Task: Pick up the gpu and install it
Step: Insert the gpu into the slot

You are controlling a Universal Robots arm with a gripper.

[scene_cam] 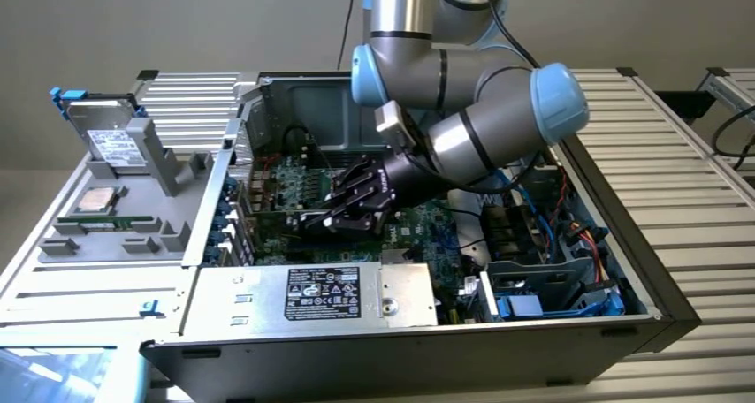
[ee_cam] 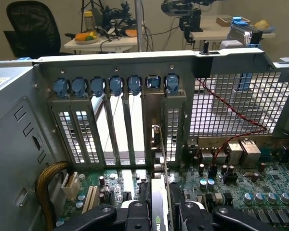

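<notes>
At the wrist we see the tool [ee_cam: 159, 214] partly closed, its black fingers [ee_cam: 140, 211] clamped on either side of the gpu [ee_cam: 159, 202], which stands on edge between them over the motherboard [ee_cam: 241, 187]. The card's silver bracket end points at the rear slot wall [ee_cam: 135, 96], near the open gap among the perforated slot covers [ee_cam: 79, 134]. Blue retaining clips [ee_cam: 115, 85] line the wall's top. A braided yellow cable [ee_cam: 45, 185] curves beside the case side. In the exterior view, the arm [scene_cam: 472, 85] reaches down into the open computer case [scene_cam: 390, 341]; a power supply [scene_cam: 331, 295] fills its near edge. The case rests on a slatted surface [scene_cam: 673, 155]. Beyond, an office chair [ee_cam: 31, 29] and cluttered desks [ee_cam: 106, 41].
</notes>
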